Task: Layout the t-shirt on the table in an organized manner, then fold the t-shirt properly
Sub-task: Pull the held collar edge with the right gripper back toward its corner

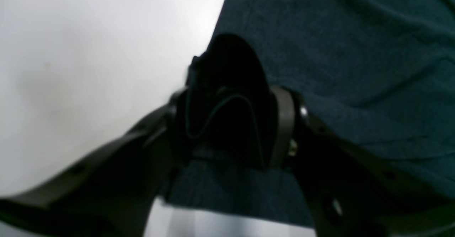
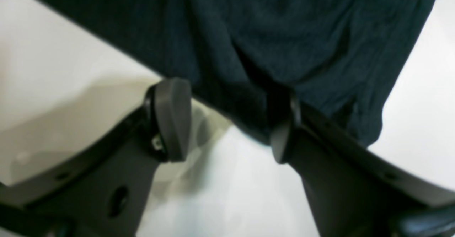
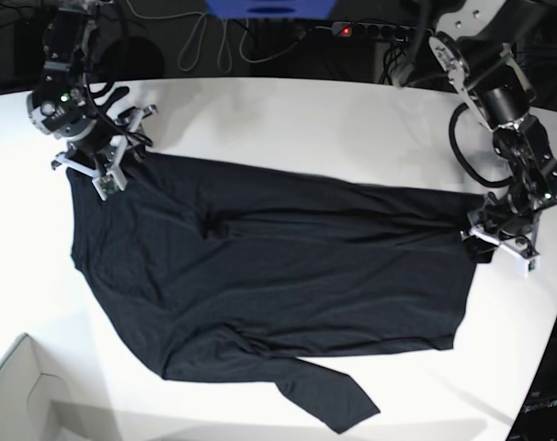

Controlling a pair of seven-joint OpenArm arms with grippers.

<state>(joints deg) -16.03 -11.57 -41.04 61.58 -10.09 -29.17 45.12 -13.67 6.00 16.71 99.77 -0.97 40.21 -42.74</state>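
Note:
The black t-shirt (image 3: 278,276) lies spread on the white table (image 3: 306,119), with one sleeve trailing toward the front edge. My left gripper (image 3: 499,241) is at the shirt's right edge; in the left wrist view it (image 1: 231,123) is part open around a bunched fold of the t-shirt (image 1: 355,52). My right gripper (image 3: 102,175) stands at the shirt's far left corner. In the right wrist view it (image 2: 225,123) is open: one finger (image 2: 170,119) is over bare table (image 2: 53,70), the other (image 2: 280,134) at the hem of the t-shirt (image 2: 284,34).
A white cardboard box corner (image 3: 21,395) sits at the front left. Cables and a power strip (image 3: 352,29) run behind the table. The table's curved edge (image 3: 550,322) passes close to my left gripper.

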